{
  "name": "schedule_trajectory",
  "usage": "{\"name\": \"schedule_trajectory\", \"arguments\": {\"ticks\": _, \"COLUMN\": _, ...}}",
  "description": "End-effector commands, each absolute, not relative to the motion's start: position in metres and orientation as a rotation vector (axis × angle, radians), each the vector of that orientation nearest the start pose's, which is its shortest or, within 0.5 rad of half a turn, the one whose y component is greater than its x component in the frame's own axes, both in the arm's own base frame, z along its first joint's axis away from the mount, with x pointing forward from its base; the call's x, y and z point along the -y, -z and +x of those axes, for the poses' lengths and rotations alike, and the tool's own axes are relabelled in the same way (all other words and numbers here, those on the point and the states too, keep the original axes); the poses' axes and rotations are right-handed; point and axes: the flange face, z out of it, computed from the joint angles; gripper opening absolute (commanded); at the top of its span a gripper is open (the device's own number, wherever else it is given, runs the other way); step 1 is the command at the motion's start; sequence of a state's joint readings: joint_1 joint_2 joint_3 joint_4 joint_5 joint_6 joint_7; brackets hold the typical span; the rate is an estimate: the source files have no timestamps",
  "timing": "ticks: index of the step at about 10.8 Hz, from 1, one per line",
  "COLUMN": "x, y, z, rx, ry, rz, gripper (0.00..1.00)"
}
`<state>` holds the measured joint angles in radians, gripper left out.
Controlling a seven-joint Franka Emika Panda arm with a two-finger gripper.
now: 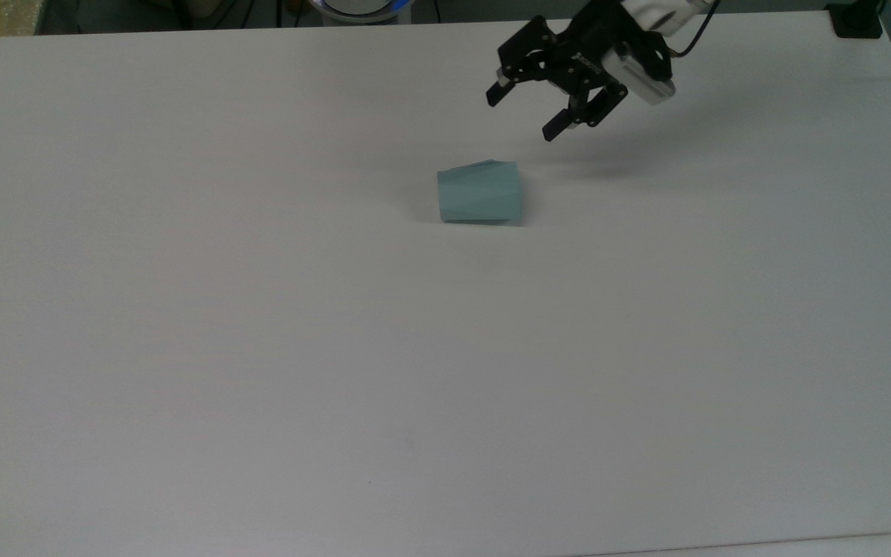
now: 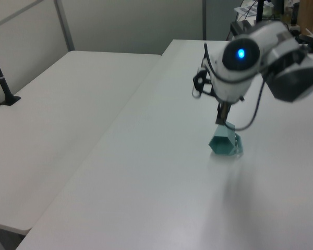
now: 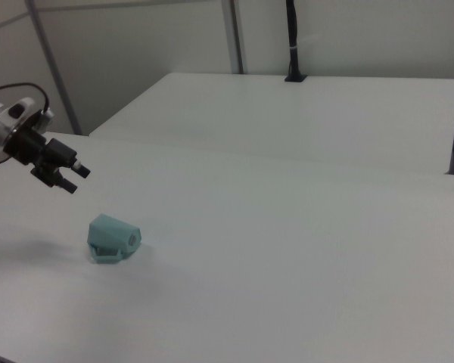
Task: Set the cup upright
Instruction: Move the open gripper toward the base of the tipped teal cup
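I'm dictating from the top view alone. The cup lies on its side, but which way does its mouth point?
Observer: In the left view the cup shows its open mouth to the camera, turned a little to the left view's left.
Operator: Where is the handle?
Observer: In the right view the handle sits low on the cup's near side, close to the table.
Operator: Is the gripper down at the cup's height?
Observer: No. In the right view it hangs above the cup, toward the right view's left, fingers open and apart from the cup.
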<state>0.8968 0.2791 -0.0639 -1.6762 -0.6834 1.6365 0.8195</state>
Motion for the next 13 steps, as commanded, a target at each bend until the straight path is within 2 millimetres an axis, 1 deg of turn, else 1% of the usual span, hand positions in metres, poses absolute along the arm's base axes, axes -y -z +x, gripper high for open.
{"name": "schedule_trajectory", "arguments": {"ticks": 1, "x": -0.441, "y": -0.425, "z": 0.439, "rx": -0.198, "ry": -0.411, "rz": 2.321, "gripper": 1.0}}
{"name": "schedule_trajectory", "arguments": {"ticks": 2, "x": -0.455, "y": -0.412, "z": 0.438, "rx": -0.203, "ry": -0.416, "rz": 2.283, "gripper": 1.0}}
{"name": "schedule_trajectory", "arguments": {"ticks": 3, "x": -0.463, "y": -0.398, "z": 0.442, "rx": -0.202, "ry": -0.41, "rz": 2.266, "gripper": 1.0}}
{"name": "schedule_trajectory", "arguments": {"ticks": 4, "x": -0.467, "y": -0.38, "z": 0.443, "rx": -0.216, "ry": -0.403, "rz": 2.239, "gripper": 1.0}}
{"name": "schedule_trajectory", "arguments": {"ticks": 5, "x": -0.469, "y": -0.373, "z": 0.443, "rx": -0.227, "ry": -0.407, "rz": 2.229, "gripper": 1.0}}
{"name": "schedule_trajectory", "arguments": {"ticks": 8, "x": -0.468, "y": -0.359, "z": 0.447, "rx": -0.24, "ry": -0.393, "rz": 2.214, "gripper": 1.0}}
{"name": "schedule_trajectory", "arguments": {"ticks": 10, "x": -0.463, "y": -0.339, "z": 0.453, "rx": -0.246, "ry": -0.378, "rz": 2.18, "gripper": 1.0}}
{"name": "schedule_trajectory", "arguments": {"ticks": 11, "x": -0.457, "y": -0.333, "z": 0.459, "rx": -0.241, "ry": -0.365, "rz": 2.174, "gripper": 1.0}}
{"name": "schedule_trajectory", "arguments": {"ticks": 12, "x": -0.453, "y": -0.32, "z": 0.464, "rx": -0.245, "ry": -0.351, "rz": 2.169, "gripper": 1.0}}
{"name": "schedule_trajectory", "arguments": {"ticks": 13, "x": -0.45, "y": -0.316, "z": 0.466, "rx": -0.245, "ry": -0.344, "rz": 2.167, "gripper": 1.0}}
